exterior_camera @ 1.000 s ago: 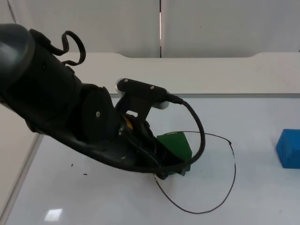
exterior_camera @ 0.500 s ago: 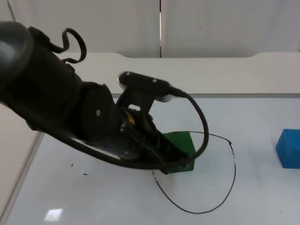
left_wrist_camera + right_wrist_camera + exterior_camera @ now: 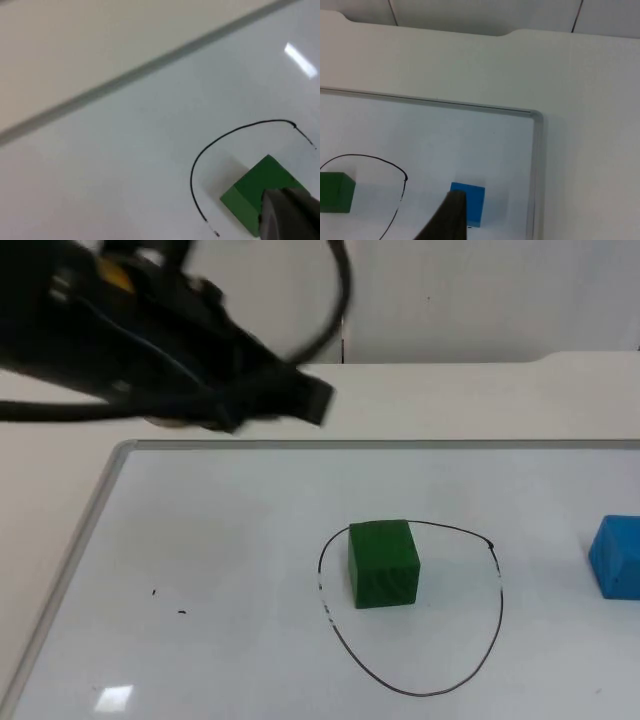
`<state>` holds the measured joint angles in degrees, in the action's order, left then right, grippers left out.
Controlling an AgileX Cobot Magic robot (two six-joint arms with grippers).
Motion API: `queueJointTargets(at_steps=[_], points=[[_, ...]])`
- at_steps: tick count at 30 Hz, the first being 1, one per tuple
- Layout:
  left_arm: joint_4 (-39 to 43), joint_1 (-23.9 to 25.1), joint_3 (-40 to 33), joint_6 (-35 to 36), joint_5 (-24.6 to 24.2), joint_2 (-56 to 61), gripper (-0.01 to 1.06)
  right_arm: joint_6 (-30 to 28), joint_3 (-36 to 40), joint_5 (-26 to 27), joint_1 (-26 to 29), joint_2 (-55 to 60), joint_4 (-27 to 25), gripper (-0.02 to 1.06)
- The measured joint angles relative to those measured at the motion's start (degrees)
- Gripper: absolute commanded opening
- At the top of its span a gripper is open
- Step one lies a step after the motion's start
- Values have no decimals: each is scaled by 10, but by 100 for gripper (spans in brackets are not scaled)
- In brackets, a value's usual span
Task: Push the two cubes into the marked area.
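In the top view, the green cube (image 3: pixel 382 564) is seen inside the marked area (image 3: pixel 497 615), near its left side, while the blue cube (image 3: pixel 616 556) sits at the picture's right edge. The left gripper (image 3: pixel 300 400) is raised above the far-left corner; its fingers are closed.

In the left wrist view, the green cube (image 3: pixel 262 192) lies within the line.

In the right wrist view, the blue cube (image 3: pixel 469 202) is seen to the right of the marked area (image 3: pixel 402 192). The right gripper's finger spacing cannot be judged. The cubes are judged light, rigid and easily slid; the blue one's flat right face should be pushed.
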<state>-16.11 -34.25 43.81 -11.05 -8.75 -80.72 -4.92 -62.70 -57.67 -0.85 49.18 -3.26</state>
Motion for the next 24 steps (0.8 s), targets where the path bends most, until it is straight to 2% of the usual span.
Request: queueJointTargets(at_steps=[2,8,15,21,24], points=[[8,3,-7,-1,-13,34,0,0,0,0,0,0,1,102],[43,7,-60,-1,-95,211,0,0,0,0,0,0,2,102],[45,7,-98,17,-131,323,0,0,0,0,0,0,2,102],[45,7,-101,30,-223,397,0,0,5,0,0,3,2,101],[56,7,-101,32,-280,441,0,2,6,-8,0,14,2,93]])
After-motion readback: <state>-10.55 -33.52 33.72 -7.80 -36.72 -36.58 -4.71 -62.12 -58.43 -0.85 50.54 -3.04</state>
